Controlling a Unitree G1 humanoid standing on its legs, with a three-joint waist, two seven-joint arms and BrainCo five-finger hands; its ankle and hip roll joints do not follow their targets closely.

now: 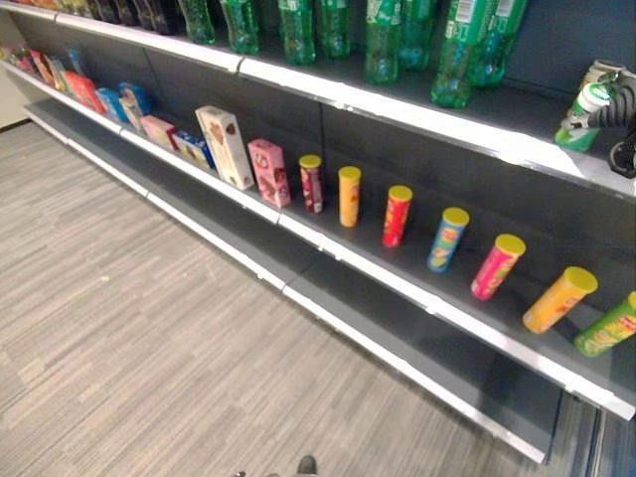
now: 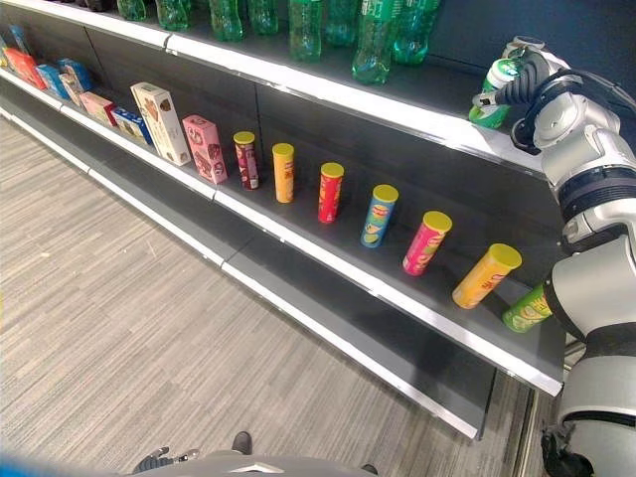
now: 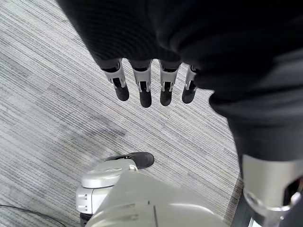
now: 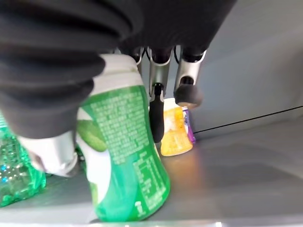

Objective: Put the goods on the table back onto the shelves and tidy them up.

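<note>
One green-and-white bottle (image 4: pixel 125 156) stood gripped in my right hand (image 2: pixel 527 84) on the upper shelf (image 2: pixel 397 109); I judged it needed settling upright before release. Left hand (image 3: pixel 151 87) hung relaxed, holding nothing.

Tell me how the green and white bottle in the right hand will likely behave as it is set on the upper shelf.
The green and white bottle looks smooth and glossy, so probably slippery in the right hand. Its base looks narrow for its height, so it could tip on the upper shelf. Being round, it would likely roll if it toppled.
</note>
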